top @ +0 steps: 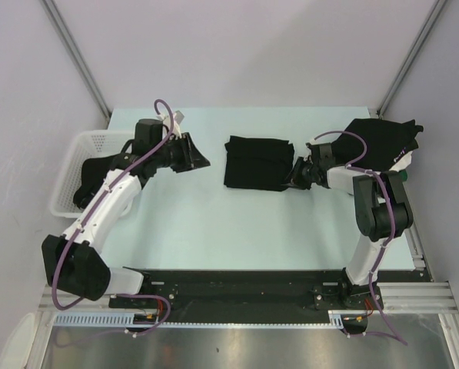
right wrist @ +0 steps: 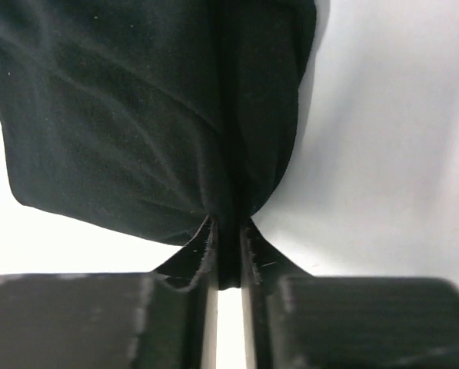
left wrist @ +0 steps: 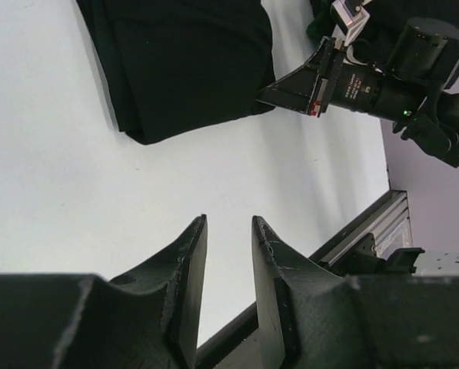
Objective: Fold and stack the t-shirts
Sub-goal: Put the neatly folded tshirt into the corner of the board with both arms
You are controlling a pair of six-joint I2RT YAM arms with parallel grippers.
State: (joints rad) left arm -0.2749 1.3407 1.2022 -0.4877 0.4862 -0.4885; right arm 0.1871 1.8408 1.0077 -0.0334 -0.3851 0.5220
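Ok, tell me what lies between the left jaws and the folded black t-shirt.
Bare table only, up to the folded black t-shirt; top external view shows it.

Top camera looks down over the whole table (top: 214, 223); both wrist cameras face the folded t-shirt (top: 256, 163), only the right one close and low.

White mesh basket (top: 66, 184) on pale table (top: 214, 231), L side.

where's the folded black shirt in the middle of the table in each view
Top external: folded black t-shirt at the centre of the table.
Left wrist: top, left of centre.
Right wrist: fills the upper left.
Shared landmark: right gripper pinching the shirt's edge.
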